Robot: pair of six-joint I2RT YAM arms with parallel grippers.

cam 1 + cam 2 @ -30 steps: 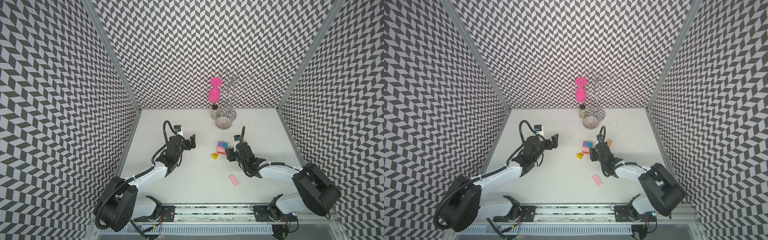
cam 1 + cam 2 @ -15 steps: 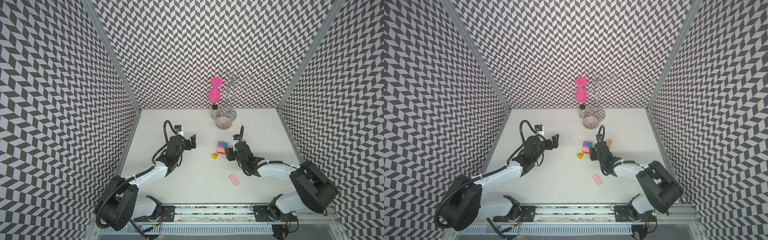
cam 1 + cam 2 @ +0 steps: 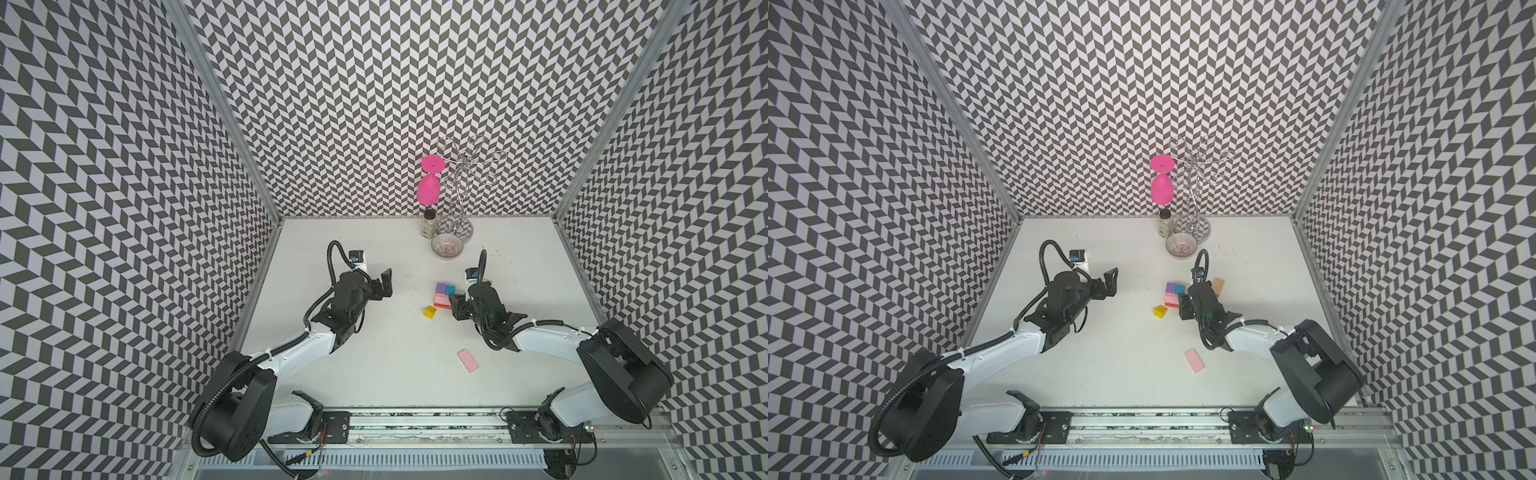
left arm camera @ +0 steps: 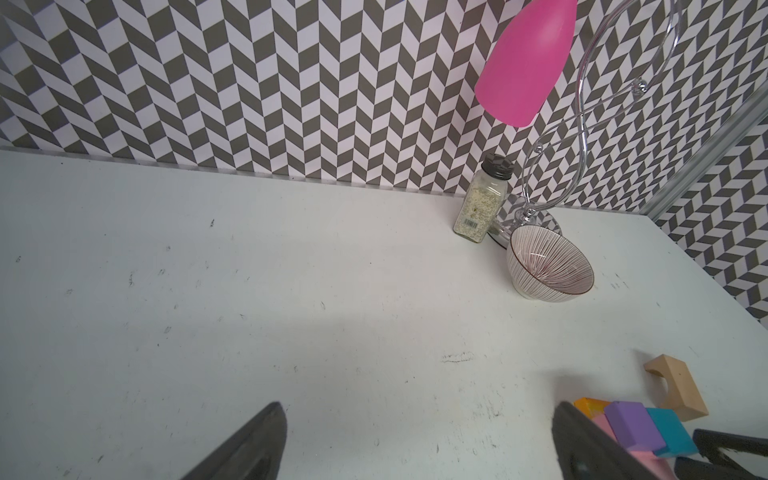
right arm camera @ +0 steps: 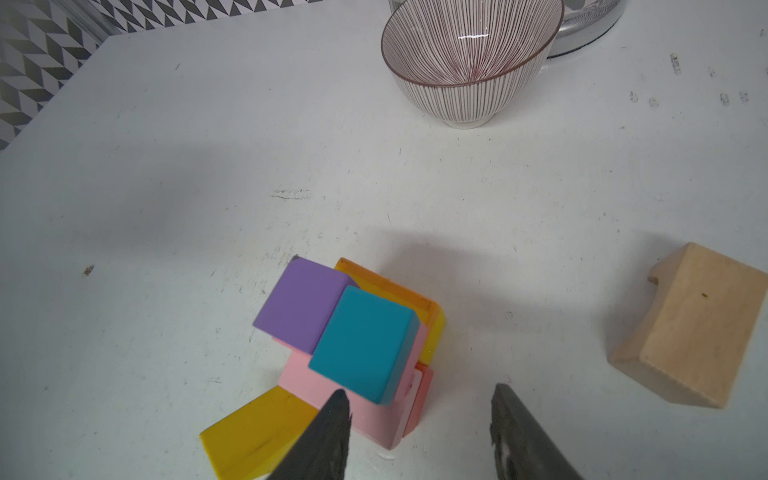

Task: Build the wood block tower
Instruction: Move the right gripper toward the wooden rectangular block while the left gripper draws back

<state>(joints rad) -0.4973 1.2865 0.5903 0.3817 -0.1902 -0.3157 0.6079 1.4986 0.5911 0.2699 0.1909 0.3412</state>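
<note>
Seen from above, a white surface (image 3: 374, 374) is walled in black-and-white zigzag pattern, and two robot arms reach in from 6 o'clock. Just right of centre stands a low block tower (image 3: 442, 297). A purple block (image 5: 299, 307) and a teal block (image 5: 361, 340) sit side by side on a pink slab (image 5: 378, 428), with an orange block (image 5: 395, 286) and a red block (image 5: 424, 388) underneath.

A yellow block (image 3: 430, 312) lies just beside the tower at its 7 o'clock. A second pink slab (image 3: 468, 360) lies flat, well apart at 5 o'clock. A plain wood block (image 3: 1217, 285) lies near at 2 o'clock.

The right tool (image 3: 456, 305) sits low at the tower's 4 o'clock, jaws partly spread and grasping nothing. In the right wrist view one fingertip (image 5: 338, 405) overlaps the pink slab's edge, and bare surface shows beside the other. The left tool (image 3: 384, 284) hovers well apart at 9 o'clock, released wide and empty.

At 12 o'clock, near the back wall, stand a striped bowl (image 3: 447, 247), a spice jar (image 3: 429, 224) and a wire stand (image 3: 459, 227). A pink goblet (image 3: 429, 189) hangs upside down from the stand.
</note>
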